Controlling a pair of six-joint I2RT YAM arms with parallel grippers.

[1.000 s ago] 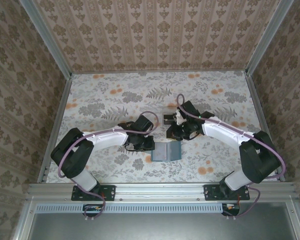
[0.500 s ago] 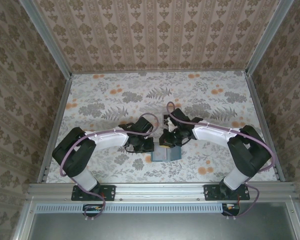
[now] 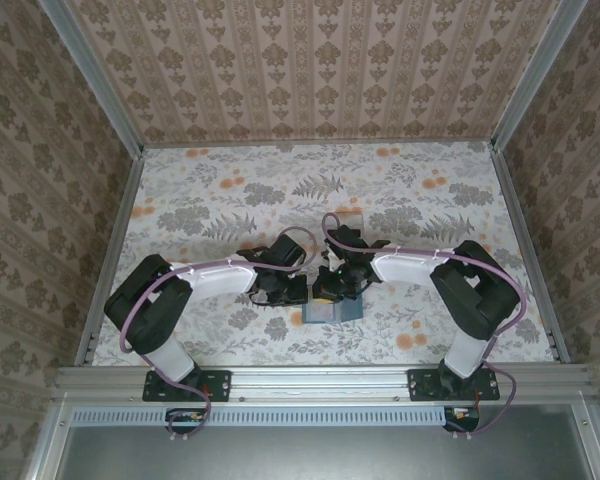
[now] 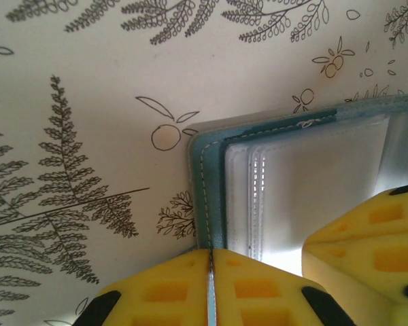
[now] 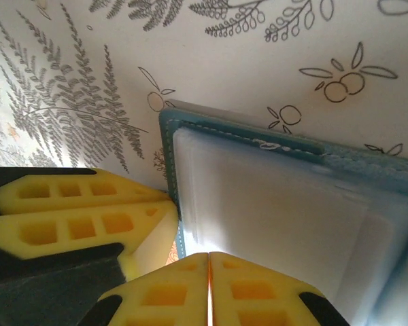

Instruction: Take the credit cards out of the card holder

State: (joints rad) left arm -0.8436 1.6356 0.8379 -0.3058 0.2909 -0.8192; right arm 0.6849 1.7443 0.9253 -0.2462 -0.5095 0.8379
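The card holder (image 3: pixel 332 311) is pictured lying open on the floral bench (image 3: pixel 230 200), directly under the tips of both tools, which are brought together nose to nose above it. The left tool (image 3: pixel 280 288) is set at the holder's left edge, and the right tool (image 3: pixel 332 284) is lowered just beside it, over the holder's far part.

In the left wrist view, the left tool (image 4: pixel 211 265) is shown closed, with its yellow pads (image 4: pixel 156 292) pressed together. The holder's teal stitched border (image 4: pixel 207 176) is pinched in the seam between them. Ahead and to the right of this tool the pale inner pockets (image 4: pixel 306 183) are spread face up.

In the right wrist view, the right tool (image 5: pixel 209 265) is likewise shown with its pads pressed flat together at the near edge of the pale pocket panel. Whether a card or a pocket layer is caught between them cannot be told. Just to its left, the left tool's pads (image 5: pixel 75 217) are seen touching the holder's teal edge.
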